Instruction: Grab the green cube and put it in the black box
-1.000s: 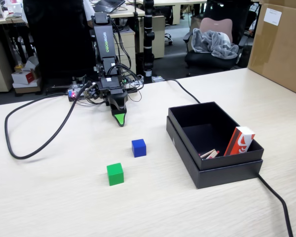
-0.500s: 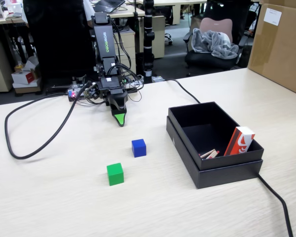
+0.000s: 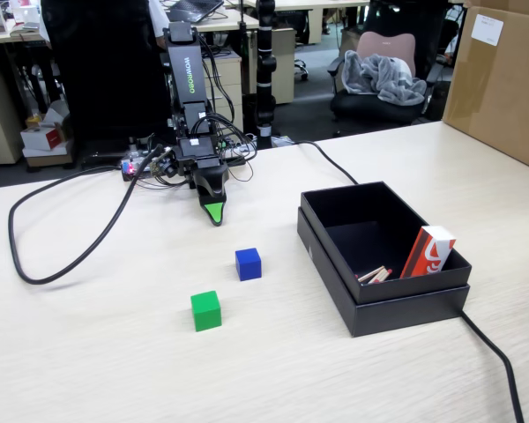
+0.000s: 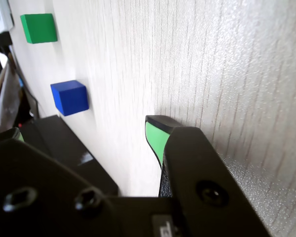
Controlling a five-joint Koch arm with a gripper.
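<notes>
On the table [image 3: 97, 352], green cube [image 3: 206, 310] and claw [image 3: 214, 214] remain unmoved.

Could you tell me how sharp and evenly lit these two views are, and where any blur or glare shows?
Fixed view: even, soft light, sharp throughout, with only faint shadows under the green cube and blue cube; the black box interior is dark. Wrist view: the gripper body fills the foreground, dark and slightly soft; the table is bright, nearly washed out toward the top.

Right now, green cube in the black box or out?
Out. The green cube sits on the table, left of the black box in the fixed view, untouched.
</notes>
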